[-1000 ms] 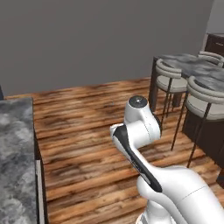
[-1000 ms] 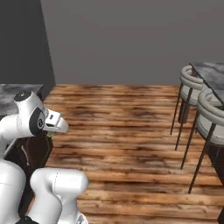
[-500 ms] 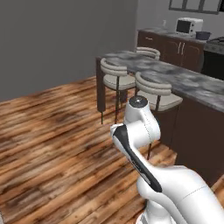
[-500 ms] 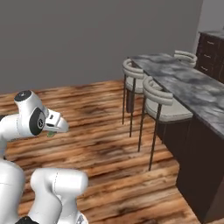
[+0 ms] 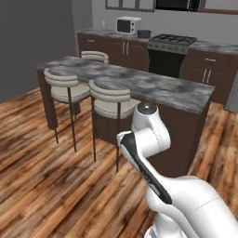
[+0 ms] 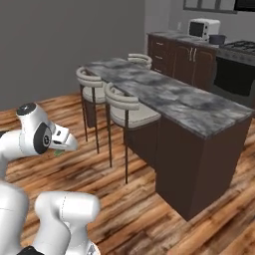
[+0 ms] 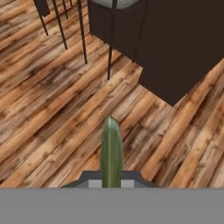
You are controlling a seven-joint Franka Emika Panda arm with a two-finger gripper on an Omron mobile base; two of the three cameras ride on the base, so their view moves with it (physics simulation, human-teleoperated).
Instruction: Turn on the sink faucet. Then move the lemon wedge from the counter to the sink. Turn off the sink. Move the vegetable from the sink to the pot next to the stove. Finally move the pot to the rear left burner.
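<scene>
Gripper (image 7: 112, 183) closed on a long green vegetable (image 7: 111, 151), above the wooden floor (image 7: 52, 109), near the dark kitchen island (image 7: 175, 48)

No writing to read anywhere here: the microwave (image 5: 128, 24) shows a dark window in a white front, the stove (image 5: 172, 55) a bare black face, and the cabinets (image 5: 125, 53) carry no labels or numbers.

Arm folded — gripper (image 7: 111, 183) clamped
</scene>
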